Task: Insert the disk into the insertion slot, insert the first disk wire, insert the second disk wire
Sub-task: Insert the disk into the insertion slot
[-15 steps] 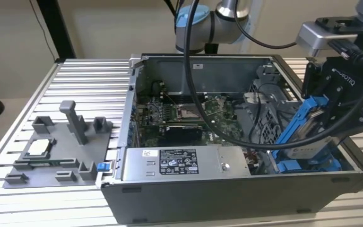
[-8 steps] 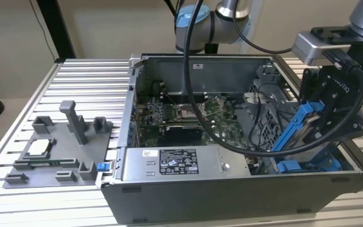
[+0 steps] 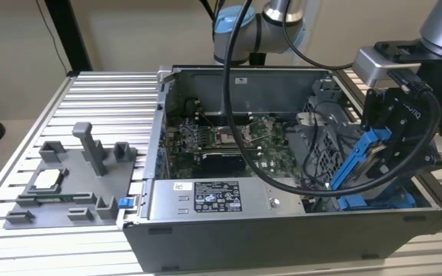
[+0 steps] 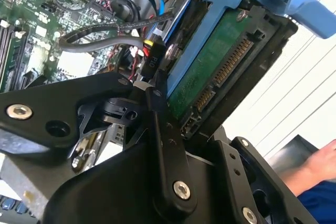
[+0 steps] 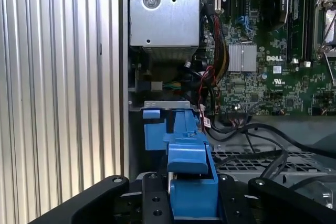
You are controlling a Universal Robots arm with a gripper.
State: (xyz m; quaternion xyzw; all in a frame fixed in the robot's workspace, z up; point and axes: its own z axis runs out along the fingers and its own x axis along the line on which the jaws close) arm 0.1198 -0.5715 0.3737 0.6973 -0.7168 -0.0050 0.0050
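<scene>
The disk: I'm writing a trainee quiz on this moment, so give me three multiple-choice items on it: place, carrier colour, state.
1. Where is the disk? A. on the grey fixture. B. at the end of the computer case on the exterior view's right. C. on the power-supply box.
2. What colour is its carrier frame? A. red. B. yellow. C. blue.
3. How does it sit? A. tilted, clamped in the gripper. B. flat on the table. C. loose on the motherboard.
Key: B, the exterior view shows it there; C, both wrist views show blue plastic; A, it slants in the shut gripper.
</scene>
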